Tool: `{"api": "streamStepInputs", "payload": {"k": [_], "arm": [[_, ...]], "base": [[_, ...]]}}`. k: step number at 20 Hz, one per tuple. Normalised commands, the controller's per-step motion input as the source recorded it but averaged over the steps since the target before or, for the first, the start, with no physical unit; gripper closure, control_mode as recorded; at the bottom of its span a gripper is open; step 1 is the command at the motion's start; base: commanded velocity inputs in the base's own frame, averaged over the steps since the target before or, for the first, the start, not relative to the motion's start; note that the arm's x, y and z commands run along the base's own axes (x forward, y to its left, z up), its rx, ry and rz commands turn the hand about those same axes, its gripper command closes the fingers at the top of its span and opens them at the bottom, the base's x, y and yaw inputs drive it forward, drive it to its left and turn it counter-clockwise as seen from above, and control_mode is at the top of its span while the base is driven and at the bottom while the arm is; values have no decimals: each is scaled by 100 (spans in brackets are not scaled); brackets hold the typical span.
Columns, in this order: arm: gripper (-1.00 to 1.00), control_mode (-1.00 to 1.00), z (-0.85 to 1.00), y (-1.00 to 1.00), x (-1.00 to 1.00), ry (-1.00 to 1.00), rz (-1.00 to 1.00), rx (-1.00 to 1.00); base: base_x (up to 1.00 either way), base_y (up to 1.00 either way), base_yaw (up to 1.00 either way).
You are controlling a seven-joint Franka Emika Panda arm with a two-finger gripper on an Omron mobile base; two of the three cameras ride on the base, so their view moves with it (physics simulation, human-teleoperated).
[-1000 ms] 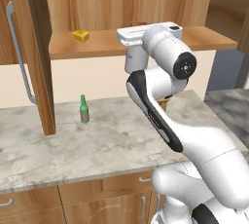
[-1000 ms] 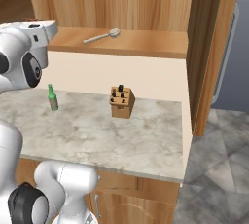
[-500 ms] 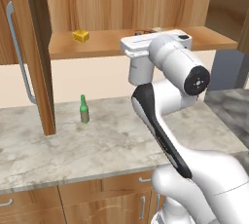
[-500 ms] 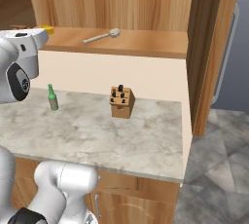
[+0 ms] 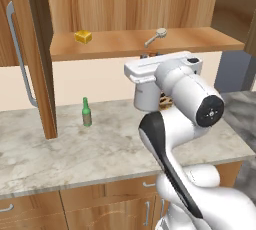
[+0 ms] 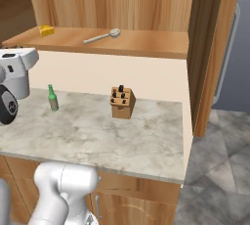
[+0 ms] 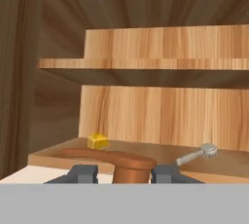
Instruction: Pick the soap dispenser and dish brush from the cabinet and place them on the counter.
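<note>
Clamping the orange-brown pump top of the pale soap dispenser (image 7: 131, 165), the claw (image 7: 127, 173) faces the wooden cabinet's (image 7: 146, 116) shelf, silver-handled dish brush (image 7: 197, 154) near its front edge.

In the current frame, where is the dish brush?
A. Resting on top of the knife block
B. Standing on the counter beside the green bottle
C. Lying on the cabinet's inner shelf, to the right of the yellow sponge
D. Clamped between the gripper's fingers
C: the dish brush lies flat on the wooden shelf of the cabinet, well to the right of the yellow sponge.
</note>
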Motion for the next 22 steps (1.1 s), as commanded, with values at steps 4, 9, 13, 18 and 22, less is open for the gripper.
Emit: {"api": "streamStepInputs", "payload": {"k": [4, 9, 13, 18, 22], "arm": [[100, -100, -40, 11, -37, 0, 0, 0], [100, -100, -43, 13, -31, 0, 0, 0], [100, -100, -37, 16, -35, 0, 0, 0], [100, -100, -35, 17, -39, 0, 0, 0], [100, -100, -45, 17, -16, -2, 1, 0]], "base": [[0, 0, 0], [0, 0, 0], [0, 0, 0], [0, 0, 0], [0, 0, 0]]}}
